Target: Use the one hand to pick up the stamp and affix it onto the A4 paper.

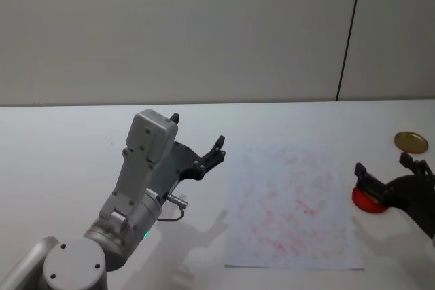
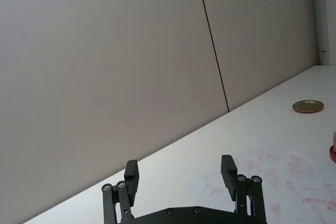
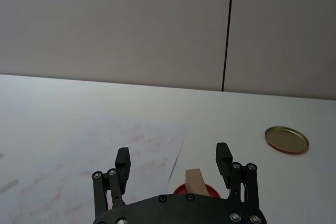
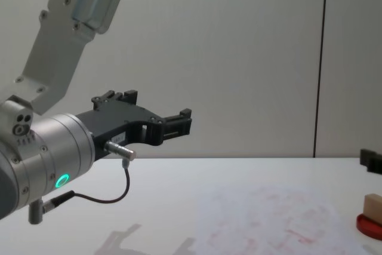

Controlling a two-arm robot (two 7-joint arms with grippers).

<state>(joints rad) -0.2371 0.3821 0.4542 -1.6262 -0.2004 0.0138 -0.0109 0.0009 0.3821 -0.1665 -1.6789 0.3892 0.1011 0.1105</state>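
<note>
The stamp (image 3: 196, 182), a small tan wooden block, stands upright on the round red ink pad (image 3: 178, 189), just right of the A4 paper (image 3: 105, 150) with its pink smudges. My right gripper (image 3: 173, 161) hovers open over the pad, with the stamp below its spread fingers (image 3: 224, 158) and touching neither. In the head view the right gripper (image 1: 383, 164) is at the right edge above the ink pad (image 1: 367, 202), beside the paper (image 1: 292, 198). The chest view shows the stamp (image 4: 373, 206) from the side. My left gripper (image 1: 197, 144) is held raised and open, left of the paper.
A gold round lid (image 1: 411, 142) lies flat on the white table (image 1: 68, 140), behind the right gripper. The left arm's silver wrist with its green light (image 4: 59, 180) stands tall at the near left. A grey wall runs along the table's far edge.
</note>
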